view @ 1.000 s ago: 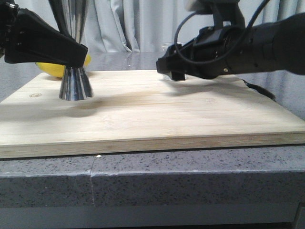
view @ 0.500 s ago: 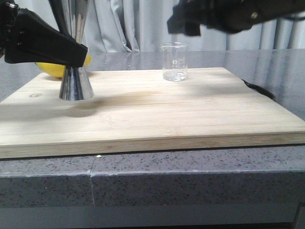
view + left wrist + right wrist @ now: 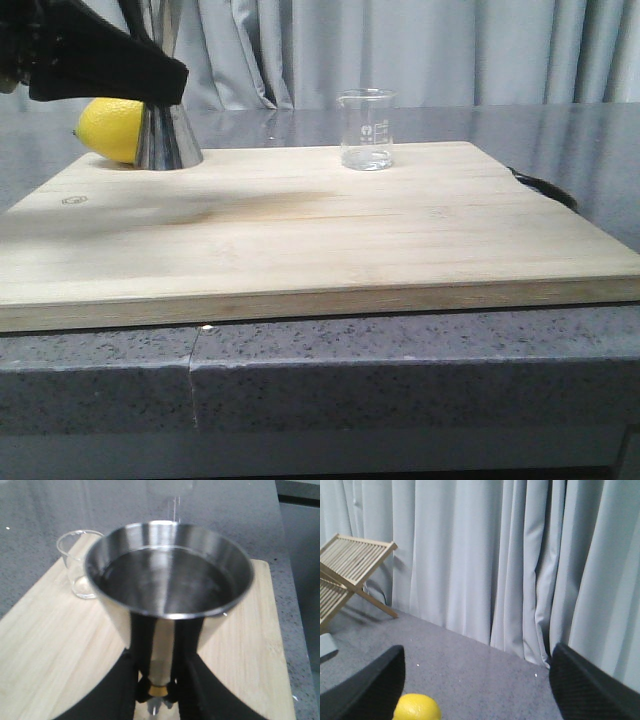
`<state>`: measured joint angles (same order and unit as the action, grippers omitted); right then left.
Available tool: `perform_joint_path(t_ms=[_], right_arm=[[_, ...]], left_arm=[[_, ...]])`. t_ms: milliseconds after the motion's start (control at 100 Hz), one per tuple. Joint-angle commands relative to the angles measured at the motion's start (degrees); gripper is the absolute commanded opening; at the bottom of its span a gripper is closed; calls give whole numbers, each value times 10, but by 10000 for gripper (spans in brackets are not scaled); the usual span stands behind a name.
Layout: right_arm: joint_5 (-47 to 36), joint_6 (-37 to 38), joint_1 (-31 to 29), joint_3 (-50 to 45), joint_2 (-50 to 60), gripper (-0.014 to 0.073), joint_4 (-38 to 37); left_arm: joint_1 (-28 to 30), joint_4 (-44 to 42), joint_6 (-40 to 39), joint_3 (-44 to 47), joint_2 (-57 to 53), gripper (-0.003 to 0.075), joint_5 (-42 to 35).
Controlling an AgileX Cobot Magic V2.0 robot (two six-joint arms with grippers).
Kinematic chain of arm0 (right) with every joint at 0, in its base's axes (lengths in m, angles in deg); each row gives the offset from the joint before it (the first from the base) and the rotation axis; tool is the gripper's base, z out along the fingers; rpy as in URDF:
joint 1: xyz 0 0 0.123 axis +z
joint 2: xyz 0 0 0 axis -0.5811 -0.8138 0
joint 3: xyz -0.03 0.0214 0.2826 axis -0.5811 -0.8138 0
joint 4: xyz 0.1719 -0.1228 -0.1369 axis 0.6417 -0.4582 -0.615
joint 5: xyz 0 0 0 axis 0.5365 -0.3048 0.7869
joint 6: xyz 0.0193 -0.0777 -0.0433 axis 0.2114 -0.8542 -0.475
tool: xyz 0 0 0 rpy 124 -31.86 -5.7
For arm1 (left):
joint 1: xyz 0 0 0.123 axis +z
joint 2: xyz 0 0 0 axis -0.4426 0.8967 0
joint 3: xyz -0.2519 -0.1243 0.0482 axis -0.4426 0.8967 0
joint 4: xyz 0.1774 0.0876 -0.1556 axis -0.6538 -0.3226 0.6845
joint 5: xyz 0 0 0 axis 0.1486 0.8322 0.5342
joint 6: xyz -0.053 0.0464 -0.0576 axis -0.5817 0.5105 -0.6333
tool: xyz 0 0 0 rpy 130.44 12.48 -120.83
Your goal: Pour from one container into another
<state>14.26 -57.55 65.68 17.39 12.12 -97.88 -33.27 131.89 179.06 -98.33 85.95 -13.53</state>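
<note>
Small clear glass beaker [image 3: 367,129] with white printed marks, upright on the pale wooden board [image 3: 320,240] toward its far edge, nothing gripping it; too little visible to tell whether any liquid lies inside. Tall shiny steel hourglass jigger [image 3: 166,132] with a thin gold band at the waist, well apart from the beaker toward the board's far left corner, lower cone clear of the wood and lifted above it. Upper cup of the jigger seen open-mouthed in the left wrist view, inner wall dark and reflective, contents not readable. Left gripper [image 3: 156,692] clamped on the jigger's narrow waist, black fingers [image 3: 120,680] pressed against either side. Yellow lemon [image 3: 110,129] just behind the jigger, on the board's far left corner. Board resting on a grey speckled stone counter [image 3: 400,370], a seam running through the front face below the board. Pale grey-blue curtains [image 3: 420,50] hanging behind. Right gripper [image 3: 477,685] raised and spread wide, holding nothing, aimed at the curtains, with a slatted wooden rack [image 3: 347,572] standing on the counter off to one side.
</note>
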Motion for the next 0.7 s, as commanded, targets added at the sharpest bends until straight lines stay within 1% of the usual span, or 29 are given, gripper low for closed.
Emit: perform_joint_path(t_ms=[0, 170, 310, 370, 520, 690], right_arm=[[-37, 1, 7, 13, 37, 535, -1], [-8, 1, 11, 13, 69, 535, -1], [12, 1, 11, 13, 88, 535, -1], [20, 1, 11, 13, 92, 535, -1], [26, 1, 11, 13, 92, 535, -1], [28, 1, 12, 13, 92, 535, -1]], left_arm=[[-4, 79, 24, -18, -22, -19, 25], [-4, 114, 52, -18, -11, -19, 15], [-4, 117, 52, -18, 9, -19, 16], [-4, 118, 66, -18, 16, -19, 17], [-4, 140, 86, -18, 30, -19, 17], [-4, 139, 90, -18, 51, -19, 19]])
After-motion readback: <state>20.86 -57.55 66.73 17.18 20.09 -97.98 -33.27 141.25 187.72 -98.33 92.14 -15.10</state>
